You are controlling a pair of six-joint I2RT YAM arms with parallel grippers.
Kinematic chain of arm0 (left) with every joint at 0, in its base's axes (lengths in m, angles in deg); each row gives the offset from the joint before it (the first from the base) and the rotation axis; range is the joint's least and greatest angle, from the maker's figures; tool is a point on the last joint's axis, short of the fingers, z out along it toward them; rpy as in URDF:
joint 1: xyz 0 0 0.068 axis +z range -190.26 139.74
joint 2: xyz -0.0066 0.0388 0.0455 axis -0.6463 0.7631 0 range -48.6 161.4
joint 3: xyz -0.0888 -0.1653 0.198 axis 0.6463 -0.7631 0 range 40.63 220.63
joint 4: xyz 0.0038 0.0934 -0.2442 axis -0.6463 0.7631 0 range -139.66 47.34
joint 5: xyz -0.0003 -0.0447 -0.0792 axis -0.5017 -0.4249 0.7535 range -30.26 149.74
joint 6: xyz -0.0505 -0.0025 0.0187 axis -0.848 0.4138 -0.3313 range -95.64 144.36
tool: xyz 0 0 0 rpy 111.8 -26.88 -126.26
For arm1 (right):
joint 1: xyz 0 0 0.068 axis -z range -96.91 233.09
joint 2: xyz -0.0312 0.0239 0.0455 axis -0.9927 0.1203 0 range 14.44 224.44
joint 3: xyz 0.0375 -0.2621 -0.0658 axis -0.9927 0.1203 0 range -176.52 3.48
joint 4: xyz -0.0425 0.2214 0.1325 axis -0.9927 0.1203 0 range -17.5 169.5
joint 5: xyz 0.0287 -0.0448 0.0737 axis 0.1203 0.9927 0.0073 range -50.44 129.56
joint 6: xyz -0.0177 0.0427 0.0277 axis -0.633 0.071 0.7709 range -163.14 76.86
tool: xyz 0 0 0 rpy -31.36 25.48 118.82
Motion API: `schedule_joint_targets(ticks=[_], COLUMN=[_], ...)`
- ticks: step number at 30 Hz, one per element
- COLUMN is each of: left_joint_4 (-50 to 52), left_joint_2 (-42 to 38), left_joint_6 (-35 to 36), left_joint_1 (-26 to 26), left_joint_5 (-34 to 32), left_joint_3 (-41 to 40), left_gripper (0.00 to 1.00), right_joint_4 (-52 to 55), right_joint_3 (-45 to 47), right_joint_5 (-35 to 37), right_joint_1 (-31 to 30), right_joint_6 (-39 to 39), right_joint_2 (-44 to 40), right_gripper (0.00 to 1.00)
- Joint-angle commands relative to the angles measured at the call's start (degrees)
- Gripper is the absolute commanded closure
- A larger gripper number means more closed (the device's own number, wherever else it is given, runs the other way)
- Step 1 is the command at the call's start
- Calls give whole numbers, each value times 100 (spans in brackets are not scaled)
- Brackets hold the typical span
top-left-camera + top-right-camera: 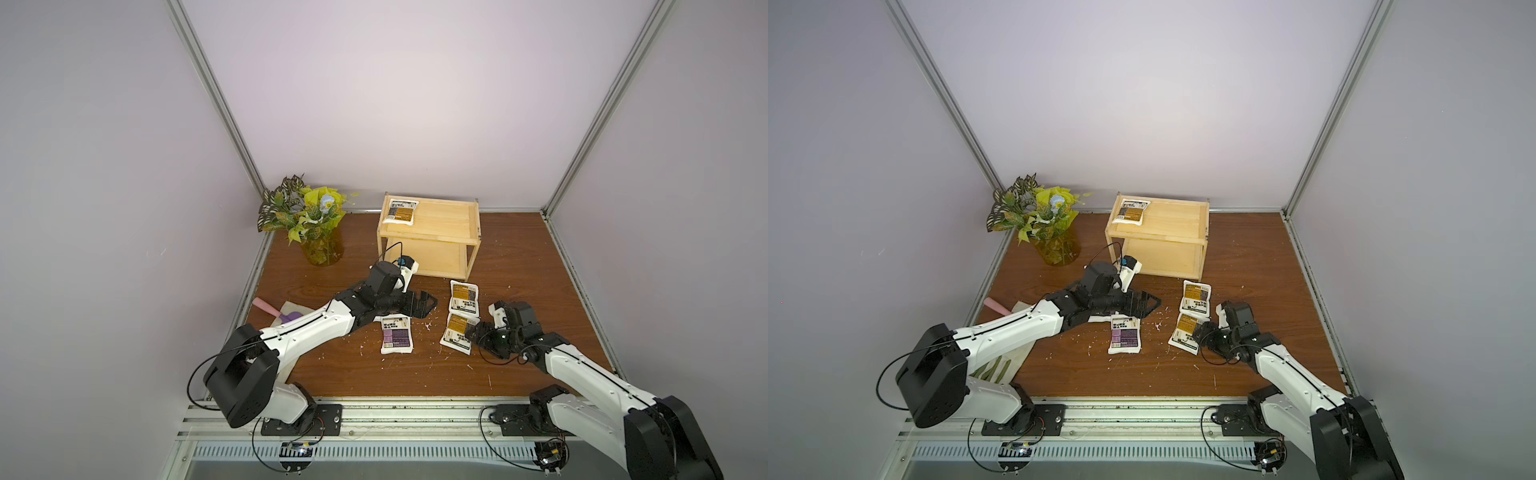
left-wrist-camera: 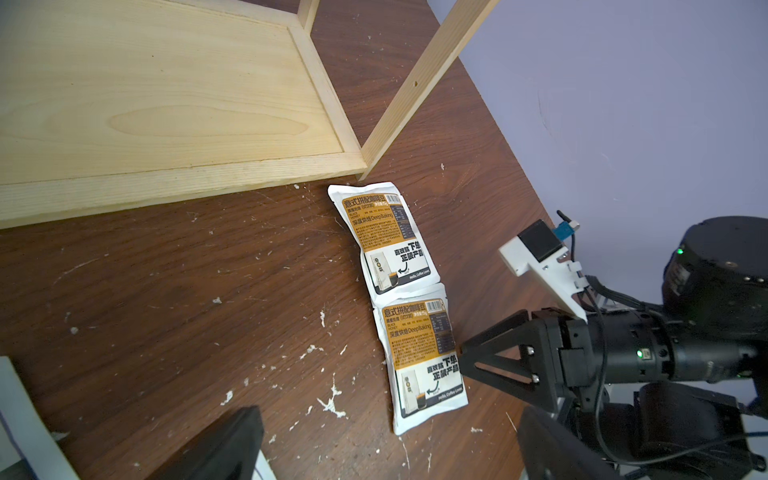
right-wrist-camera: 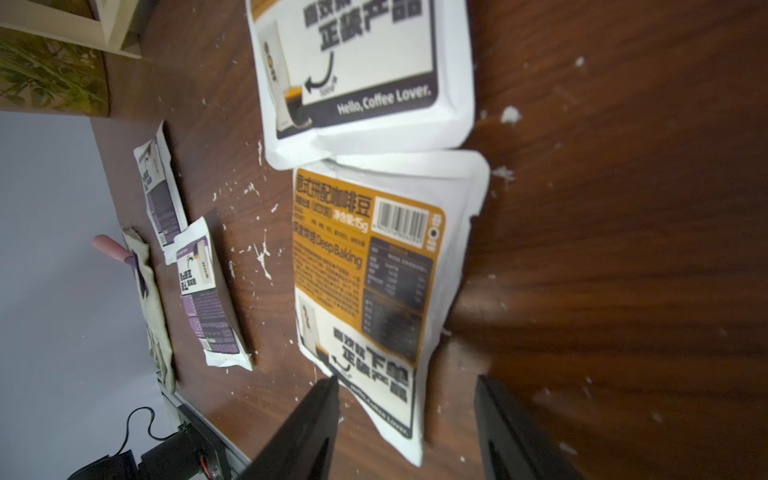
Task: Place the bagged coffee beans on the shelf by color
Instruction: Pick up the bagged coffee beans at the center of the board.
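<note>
- The dark brown wood-grain desk [image 1: 353,382] carries four of the five pouches, so I judge the sorting barely begun.
- The pale two-tier wooden shelf [image 1: 453,220] stands at the back of the desk. Its lower tier shows no pouch. Its top tier holds one white pouch with an orange-brown label [image 1: 401,212] in the back-left corner.
- Two more orange-labelled pouches lie end to end and touching on the desk, in front of the shelf's right part: the farther orange pouch [image 1: 464,296] and the nearer orange pouch [image 1: 457,332].
- One white purple-labelled pouch [image 1: 397,336] lies plain in both top views. The second purple pouch [image 3: 160,195] shows whole only in my right wrist view, because my left arm covers most of it from above.
- My right claw [image 3: 403,380] is spread, one finger on either side of the nearer orange pouch's end, not yet pinching. Only the right wrist view shows that gap.
- My left claw [image 1: 428,301] hovers near the shelf's front. It is spread wide, and I see nothing in it.
</note>
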Motion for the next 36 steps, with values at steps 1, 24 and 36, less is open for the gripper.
schedule_joint_targets(ticks=[1, 24, 36], left_joint_4=[-130, 115, 250], left_joint_2=[84, 1079, 1661], left_joint_6=[93, 414, 550], left_joint_1=[-59, -58, -59], left_joint_5=[130, 874, 1190], left_joint_3=[33, 296, 490], left_gripper=[0, 0, 0], right_joint_4=[-419, -1707, -1744], right_joint_3=[-123, -618, -492], right_joint_5=[-209, -1030, -833], right_joint_1=[19, -229, -442], right_joint_6=[-69, 143, 207], right_joint_2=[248, 1535, 1648], right_gripper=[41, 46, 47])
